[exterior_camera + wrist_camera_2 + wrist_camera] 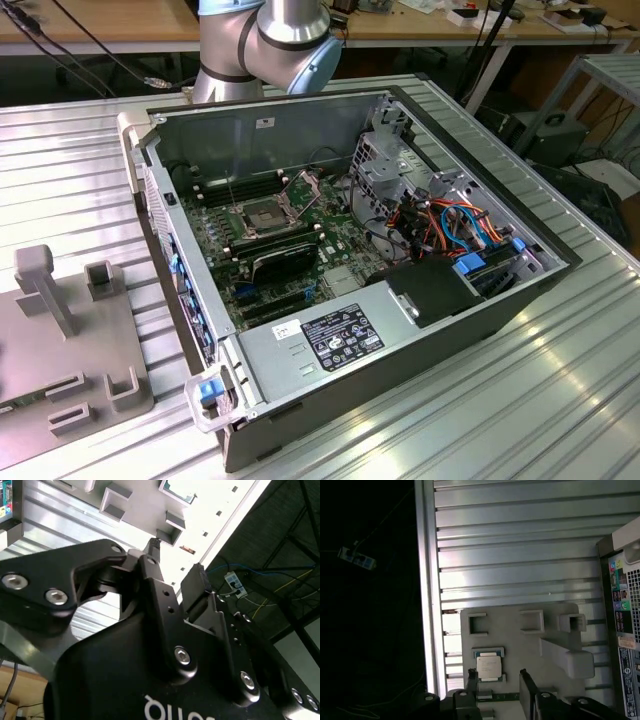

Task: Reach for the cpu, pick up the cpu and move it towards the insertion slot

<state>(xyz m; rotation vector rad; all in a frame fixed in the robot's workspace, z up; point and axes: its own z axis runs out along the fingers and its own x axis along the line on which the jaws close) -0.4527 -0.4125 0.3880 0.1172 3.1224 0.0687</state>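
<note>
My pincer [497, 675] is slightly open and empty, close to the cpu [488, 667], which lies in the grey tray [530, 650] on the desk [520, 555]. The slot [262, 213] sits inside the case [400, 330].

cpu [489, 668]: small square chip, pale silvery face up, lying flat in a recess of the grey holder plate [530, 645]. insertion slot [262, 213]: square socket, dark centre, silver frame, bracket [305, 186] hinged up, on green motherboard [338, 232].
</note>
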